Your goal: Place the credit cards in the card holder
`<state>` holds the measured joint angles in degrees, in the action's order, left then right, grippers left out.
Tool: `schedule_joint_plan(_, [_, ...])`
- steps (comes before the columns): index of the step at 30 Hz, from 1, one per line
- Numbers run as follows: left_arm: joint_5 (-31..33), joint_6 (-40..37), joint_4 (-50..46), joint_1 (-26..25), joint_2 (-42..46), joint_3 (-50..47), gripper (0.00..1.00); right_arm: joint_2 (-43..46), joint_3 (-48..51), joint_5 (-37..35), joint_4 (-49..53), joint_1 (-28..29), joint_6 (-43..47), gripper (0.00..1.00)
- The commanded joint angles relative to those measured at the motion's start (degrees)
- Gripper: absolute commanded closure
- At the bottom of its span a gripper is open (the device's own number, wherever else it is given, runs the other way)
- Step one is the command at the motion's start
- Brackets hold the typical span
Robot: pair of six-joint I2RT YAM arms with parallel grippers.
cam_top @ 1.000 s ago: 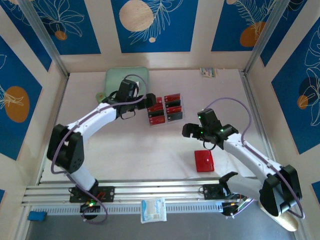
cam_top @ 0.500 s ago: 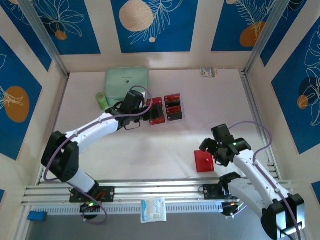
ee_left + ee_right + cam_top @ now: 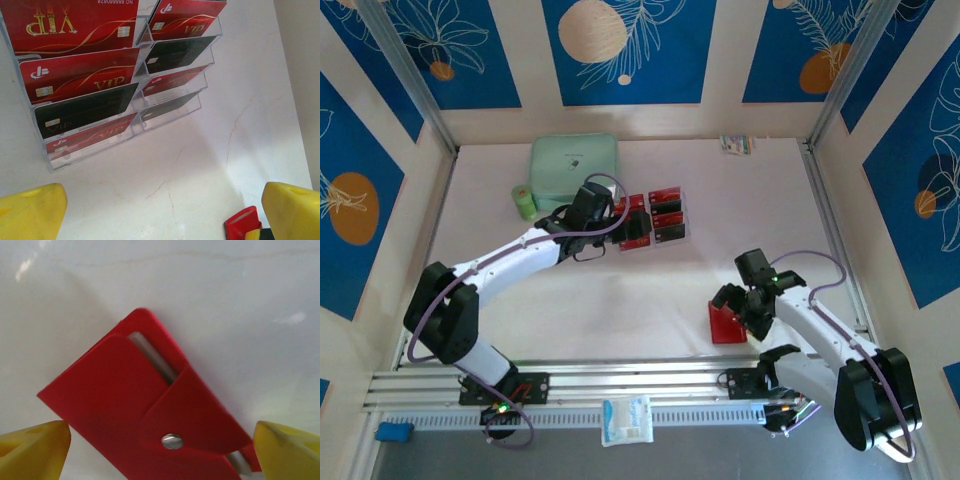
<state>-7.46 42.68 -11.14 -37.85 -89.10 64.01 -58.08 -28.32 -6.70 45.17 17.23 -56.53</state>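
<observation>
The thin red and black-and-red credit cards (image 3: 85,75) sit in two columns, tiered in a clear plastic stepped rack (image 3: 165,116) toward the back middle of the pale table (image 3: 580,300). None has reached the card holder yet. That flat red wallet with a snap tab (image 3: 150,415) lies well apart from them, near the front right of the table. Its flap is down over the silver stud (image 3: 172,441), with a pale sleeve edge (image 3: 152,357) peeking out beneath.

Over at the rack, the left gripper (image 3: 620,217) hovers at the cards' left edge. Its yellow fingers (image 3: 30,210) are spread wide and holding nothing. The right gripper (image 3: 160,447) is right above the wallet, its fingers also spread wide with one on either side, and nothing is pinched. A mint-green zip case (image 3: 573,160) sits behind the left arm, out of play.

Here is the worry. The wallet looks shut, so closing on it flat would probably just clamp the flap down instead of lifting it. The tabletop looks smooth, so a glancing touch could send the wallet skating away. At the rack, the cards are thin and closely stacked. A wide grab may shove the light rack or drag two cards at once.
</observation>
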Motion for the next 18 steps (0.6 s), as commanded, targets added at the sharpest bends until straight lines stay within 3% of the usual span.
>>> schedule_joint_plan(1, [-0.5, 0.7, 1.3, -0.7, -0.5, -0.4, 0.0, 0.5, 0.8, 8.4, -3.9, 0.2, 0.8, 0.06])
schedule_joint_plan(7, [-0.2, 0.7, 1.5, -0.8, -0.7, -0.5, 0.0, 5.1, 1.8, 14.9, -8.3, 1.1, 0.5, 0.08])
schedule_joint_plan(18, [-0.1, 1.0, 2.1, -1.6, -1.4, -0.5, 0.0, 10.1, 2.6, 8.5, 0.0, 1.3, 0.2, 0.13])
